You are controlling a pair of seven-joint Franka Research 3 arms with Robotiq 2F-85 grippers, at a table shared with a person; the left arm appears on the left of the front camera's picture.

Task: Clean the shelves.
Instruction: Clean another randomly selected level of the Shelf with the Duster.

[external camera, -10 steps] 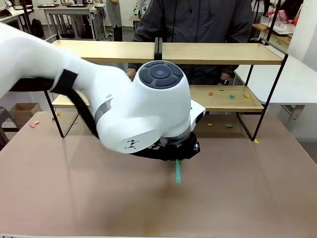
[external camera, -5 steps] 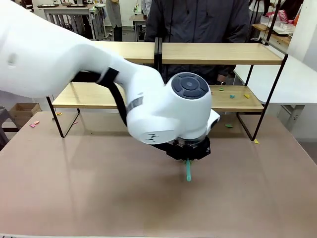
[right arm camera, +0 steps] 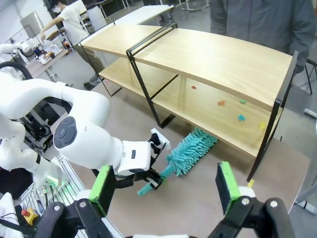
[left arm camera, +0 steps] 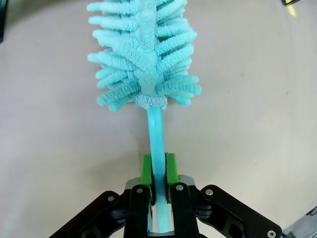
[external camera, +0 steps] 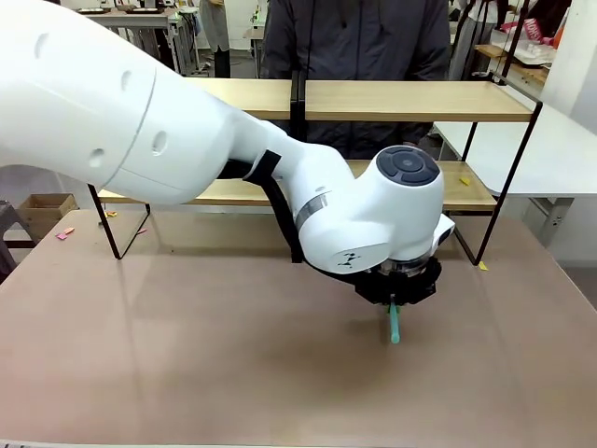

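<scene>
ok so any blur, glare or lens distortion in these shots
Front view: sharp and evenly lit, no hard shadows on the table. Left wrist view: the duster is crisp, no glare. Right wrist view: wide-angle lens bows the shelves into curves.

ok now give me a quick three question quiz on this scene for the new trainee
1. True or false: the left gripper is shut on the handle of the turquoise duster.
2. The coloured scraps on the shelves lie on: A the upper board; B the lower board; C both boards.
3. Fill in: the right gripper has its jaws ____.
Key: 1 true; 2 B; 3 open.
</scene>
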